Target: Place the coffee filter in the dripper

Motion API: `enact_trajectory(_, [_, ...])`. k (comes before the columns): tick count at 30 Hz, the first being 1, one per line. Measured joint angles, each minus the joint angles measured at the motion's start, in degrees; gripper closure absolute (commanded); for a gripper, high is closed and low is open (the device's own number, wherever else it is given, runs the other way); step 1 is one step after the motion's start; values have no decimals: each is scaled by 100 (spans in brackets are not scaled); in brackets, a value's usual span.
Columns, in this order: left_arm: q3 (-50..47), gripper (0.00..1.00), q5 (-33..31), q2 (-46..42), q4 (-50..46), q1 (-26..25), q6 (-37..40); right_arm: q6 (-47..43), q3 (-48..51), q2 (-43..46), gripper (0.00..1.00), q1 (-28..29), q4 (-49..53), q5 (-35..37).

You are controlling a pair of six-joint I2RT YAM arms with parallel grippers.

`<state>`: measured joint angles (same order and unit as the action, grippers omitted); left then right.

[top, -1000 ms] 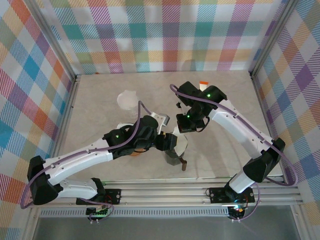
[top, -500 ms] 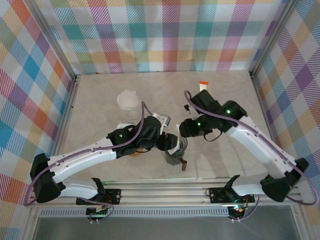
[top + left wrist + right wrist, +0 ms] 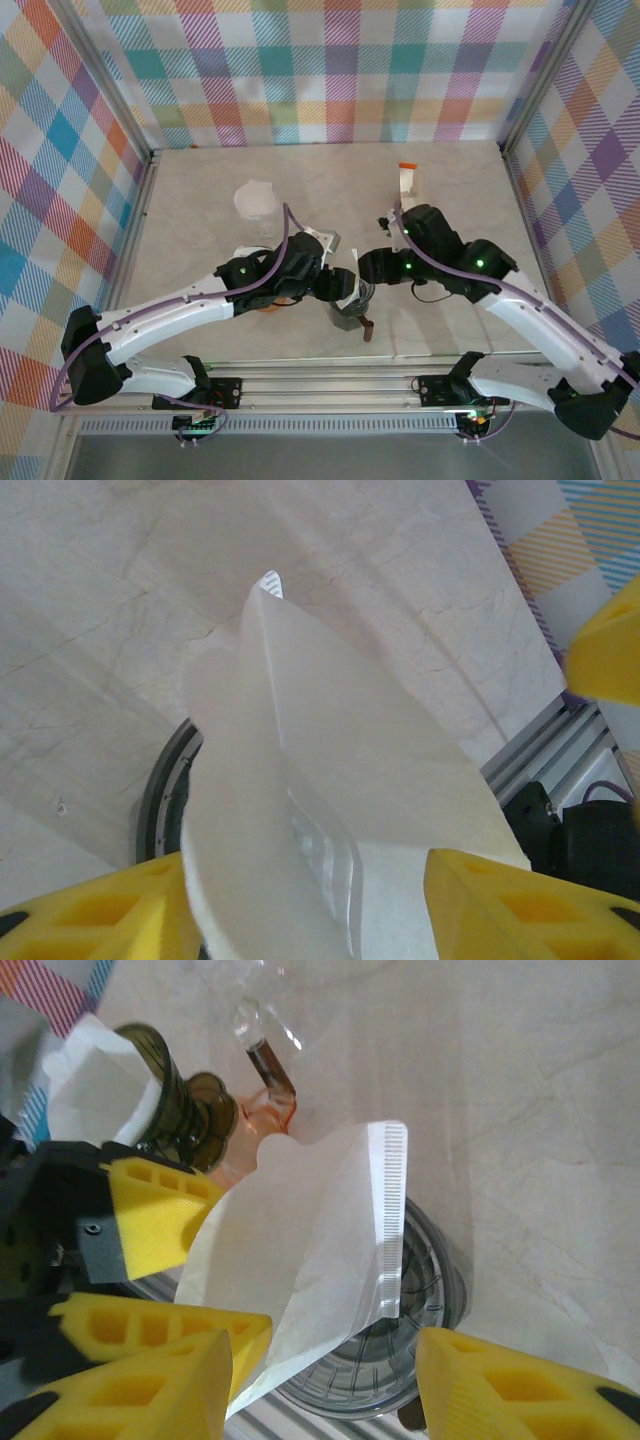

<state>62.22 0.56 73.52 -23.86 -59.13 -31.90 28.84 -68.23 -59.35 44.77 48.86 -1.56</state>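
Top view: left gripper (image 3: 335, 284) and right gripper (image 3: 366, 268) close together over the dripper (image 3: 350, 312), coffee filter (image 3: 347, 287) between them, though it's too small to judge contact; left wrist view: left gripper holds the part-opened filter, long axis running away from it, dripper rim just below. Right wrist view: right gripper wide, empty, straddling the tilted filter; dripper directly beneath.

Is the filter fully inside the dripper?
No, the filter sticks up above the dripper's rim, held by the left hand.
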Motion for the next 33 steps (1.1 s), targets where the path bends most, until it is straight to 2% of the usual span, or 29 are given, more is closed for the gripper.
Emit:
enact_trajectory(11, [750,46,-219,529,-723,-155,199,439,1040,933,50,0,-343,352])
enact_trajectory(18, [1154,41,-566,809,-1362,-404,393,527,1447,1082,48,0,-501,404])
enact_trajectory(24, [1274,39,-927,807,-1764,-415,426,546,1606,1305,44,0,-625,415])
enact_trajectory(33, [1307,39,-942,678,-1823,-415,426,474,1565,994,39,22,-1049,81])
